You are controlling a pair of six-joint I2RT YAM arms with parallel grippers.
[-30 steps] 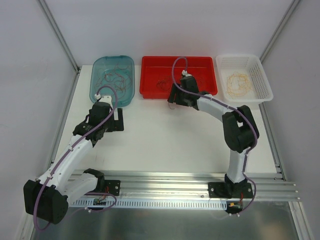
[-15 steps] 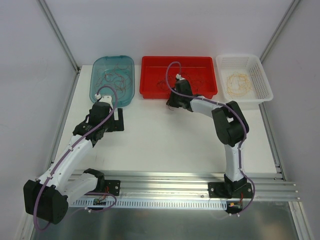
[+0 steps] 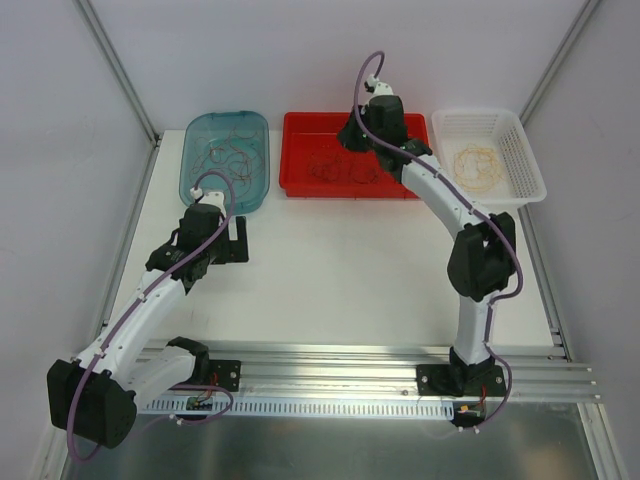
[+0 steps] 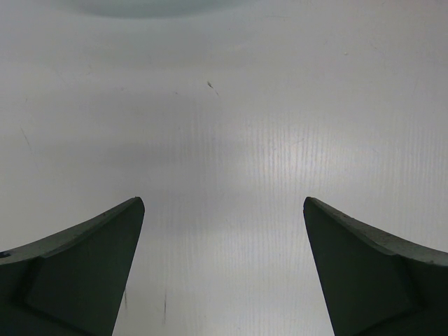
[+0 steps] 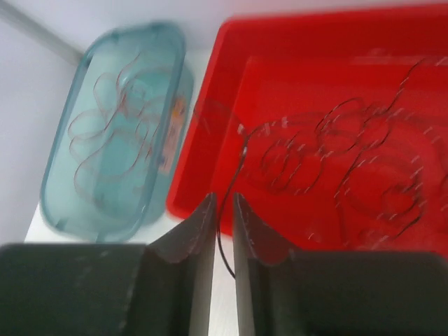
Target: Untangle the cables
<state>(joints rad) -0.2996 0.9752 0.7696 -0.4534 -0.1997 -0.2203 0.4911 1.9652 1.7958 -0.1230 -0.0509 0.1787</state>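
Cables (image 3: 345,168) lay mostly as a loose dark tangle in the red tray (image 3: 300,122), with more loops in the teal tub (image 3: 196,135) to its left and a yellow coil (image 3: 475,165) in the white basket (image 3: 522,150) to its right. A second earlier the right arm had been low at the tray's near edge, its claw partly open. Since then the right gripper (image 5: 223,203) had closed to a narrow slit, and the arm had swung up and back to hang above the far right part of the tray. In the wrist view a single dark strand (image 5: 235,166) ran from the tangle through that slit and out below the fingers, so the claw appeared pinched on it. That looked like one wire being drawn out of the knot, though blur hid whether it had come free of the other loops. The left gripper (image 4: 224,203) had not moved: its fingers stood wide apart, holding nothing, over bare table (image 4: 224,105) near the teal tub.
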